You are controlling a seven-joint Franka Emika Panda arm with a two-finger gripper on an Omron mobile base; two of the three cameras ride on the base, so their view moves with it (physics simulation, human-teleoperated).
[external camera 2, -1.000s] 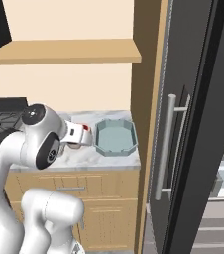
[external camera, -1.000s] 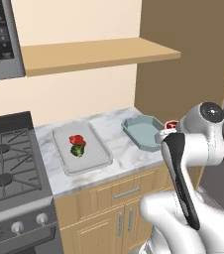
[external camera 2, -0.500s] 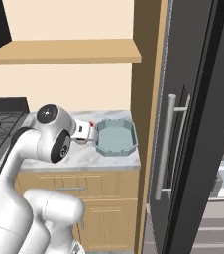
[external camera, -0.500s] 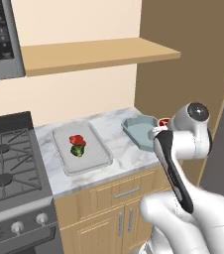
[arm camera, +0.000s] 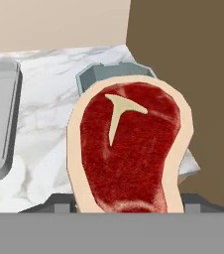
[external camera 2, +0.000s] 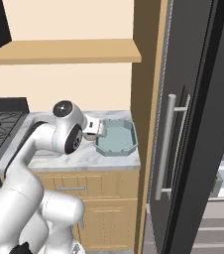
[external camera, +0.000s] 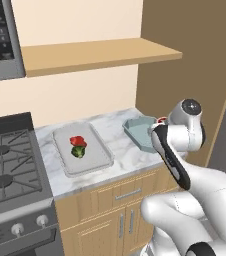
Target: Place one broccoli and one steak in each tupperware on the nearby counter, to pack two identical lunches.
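Since the earlier frames, the arm was swung toward the teal tupperware [external camera 2: 116, 140]. A steak [arm camera: 129, 149] was held clamped in the gripper [external camera 2: 95, 128]. Release was best delayed until the steak was centred low over that container.

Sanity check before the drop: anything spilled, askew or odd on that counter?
Nothing stands out. The steak is held upright in the gripper beside the teal tupperware, which looks empty. The grey tupperware lies flat holding a steak and broccoli. The counter shows no spill.

the white arm rises from the base, bends at a dark elbow joint and reaches forward over the counter edge. its gripper [external camera 2: 98, 130] sits near wrist height, jaws spread wide and clamped on a steak [arm camera: 129, 149].
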